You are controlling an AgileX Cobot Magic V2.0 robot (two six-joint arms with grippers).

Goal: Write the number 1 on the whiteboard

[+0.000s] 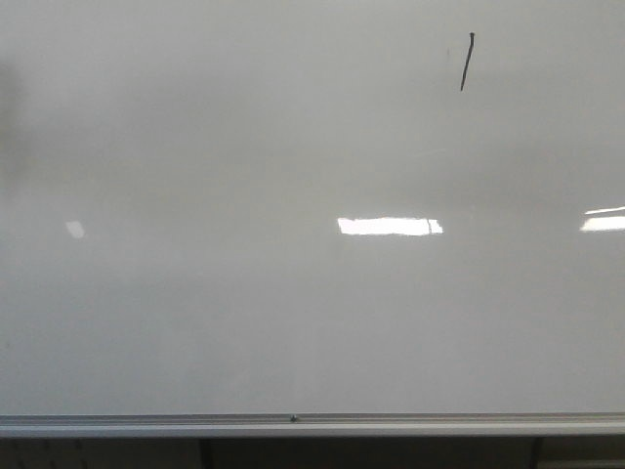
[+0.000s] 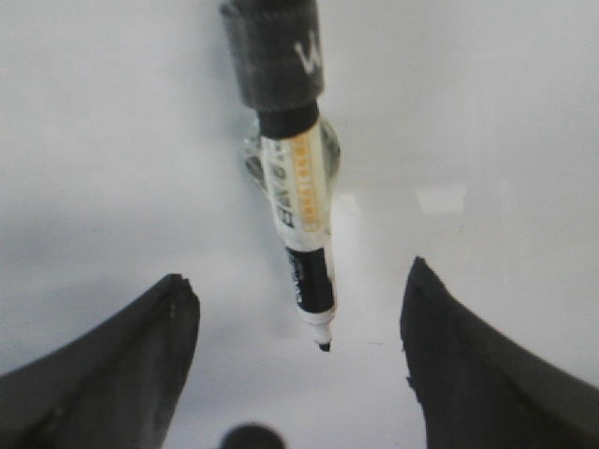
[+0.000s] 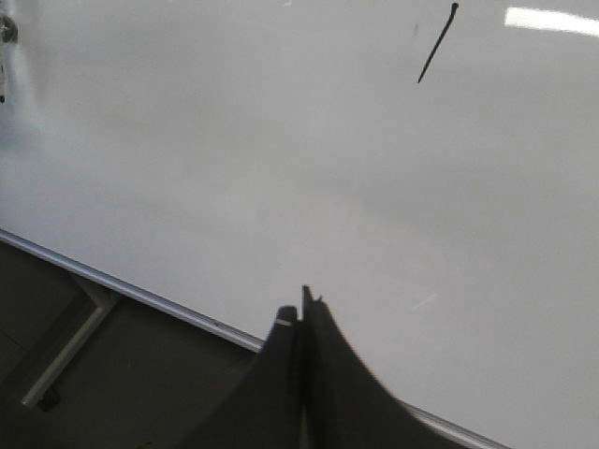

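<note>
The whiteboard (image 1: 195, 293) fills the front view, glossy white-grey. The number 1 (image 1: 467, 61) is a short slanted black stroke at its upper right; it also shows in the right wrist view (image 3: 436, 45). No gripper shows in the front view. In the left wrist view my left gripper (image 2: 298, 276) is open, its fingers wide apart before the whiteboard (image 2: 94, 140). An uncapped black-and-white marker (image 2: 299, 196) is between the fingers but touches neither, tip (image 2: 324, 346) towards the wrist. My right gripper (image 3: 301, 304) is shut and empty near the whiteboard's (image 3: 234, 168) bottom edge.
A silver aluminium rail (image 1: 312, 424) runs along the board's bottom edge, also in the right wrist view (image 3: 140, 295); dark space lies below it. Bright rectangular light reflections (image 1: 389, 226) sit mid-board. A small clear round fitting (image 2: 253, 164) shows behind the marker.
</note>
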